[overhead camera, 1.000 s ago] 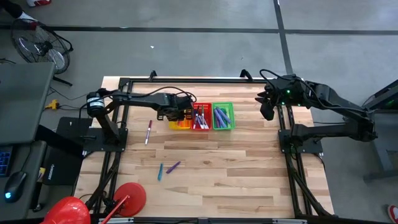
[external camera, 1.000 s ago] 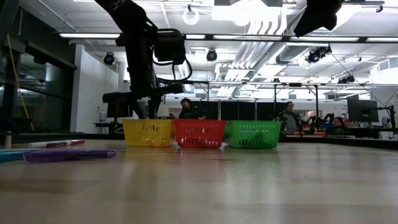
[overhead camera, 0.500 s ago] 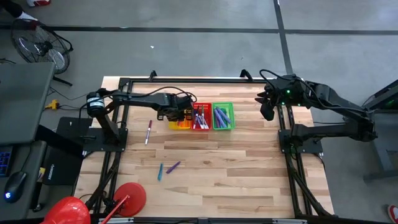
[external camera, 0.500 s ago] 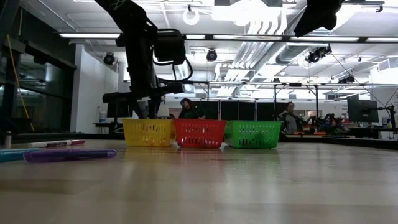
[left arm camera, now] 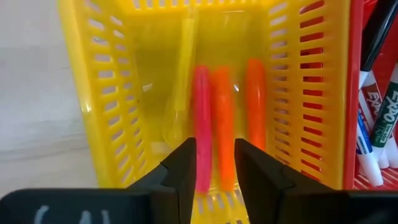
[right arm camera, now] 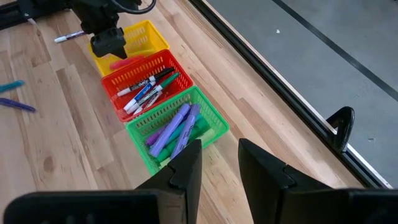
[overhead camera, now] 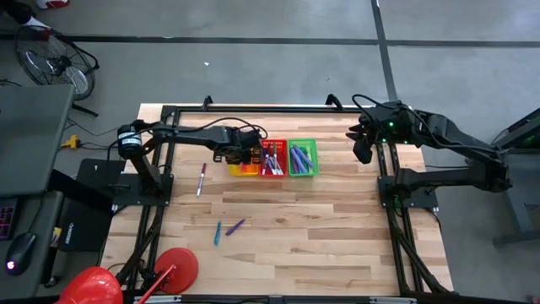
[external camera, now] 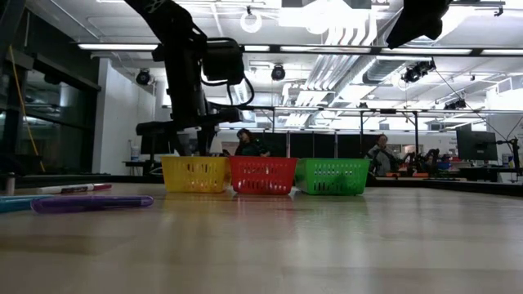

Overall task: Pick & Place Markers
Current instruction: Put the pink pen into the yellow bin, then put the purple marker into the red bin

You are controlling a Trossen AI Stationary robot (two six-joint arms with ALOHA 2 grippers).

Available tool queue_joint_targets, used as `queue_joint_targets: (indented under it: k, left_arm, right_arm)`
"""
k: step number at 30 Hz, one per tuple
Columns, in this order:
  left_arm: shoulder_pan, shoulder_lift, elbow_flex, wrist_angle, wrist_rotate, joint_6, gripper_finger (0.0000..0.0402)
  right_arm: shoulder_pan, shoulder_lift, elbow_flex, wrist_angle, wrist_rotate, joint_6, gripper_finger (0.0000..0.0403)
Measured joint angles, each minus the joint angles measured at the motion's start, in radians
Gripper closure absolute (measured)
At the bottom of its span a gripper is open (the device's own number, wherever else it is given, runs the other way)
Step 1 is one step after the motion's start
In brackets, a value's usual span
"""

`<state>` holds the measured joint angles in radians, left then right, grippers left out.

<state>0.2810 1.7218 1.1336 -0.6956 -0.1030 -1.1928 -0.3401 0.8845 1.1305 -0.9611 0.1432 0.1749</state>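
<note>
Loose markers near the front: a teal marker (overhead camera: 218,233) and a purple marker (overhead camera: 235,226) lie side by side on the table (overhead camera: 337,228), with a white marker (overhead camera: 202,179) farther back toward the left arm; all three are unsorted and could roll if brushed.
Left gripper (left arm camera: 214,163): it hangs over the yellow basket (left arm camera: 93,106), fingers narrowly parted with nothing between them (a pink marker (left arm camera: 200,124) and two orange ones lie blurred just below, so a drop looks to be in hand).
Risk at the yellow basket: lifting away too low could catch a fingertip on the mesh wall and drag or tip the basket into the red basket (overhead camera: 272,158) touching it.
Risk of bounce: the pink marker may still be settling and could end up propped on its neighbours.
Green basket (overhead camera: 302,158): holds purple markers, well filled; a nudge along the row would shift it too.
Right gripper (right arm camera: 219,163): parked high near the table's far right corner, fingers slightly apart, empty.
</note>
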Motion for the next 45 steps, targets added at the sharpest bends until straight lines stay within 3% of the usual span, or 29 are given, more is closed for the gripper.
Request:
queue_joint_targets:
  k: [10,18,30,37,41,45]
  left_arm:
    - [0.0,0.0,0.0,0.004,-0.014,0.046,0.0289]
    - [0.0,-0.072,-0.001,-0.047,-0.064,0.066,0.0289]
    - [0.0,-0.186,-0.001,-0.349,-0.11,0.028,0.0289]
    - [0.0,-0.187,-0.001,-0.484,-0.066,0.038,0.0287]
    - [0.0,-0.188,-0.03,-0.502,-0.041,0.034,0.0257]
    - [-0.003,-0.188,-0.088,-0.507,-0.004,-0.007,0.0193]
  right_arm:
    - [0.0,0.0,0.0,0.0,-0.001,0.005,0.0309]
    - [0.0,0.0,0.0,0.0,0.0,0.007,0.0308]
    - [0.0,0.0,0.0,0.0,-0.001,0.008,0.0308]
    - [0.0,0.0,0.0,0.0,-0.001,0.008,0.0309]
    - [0.0,0.0,0.0,-0.001,-0.015,0.008,0.0308]
    - [0.0,0.0,0.0,-0.002,-0.034,0.008,0.0308]
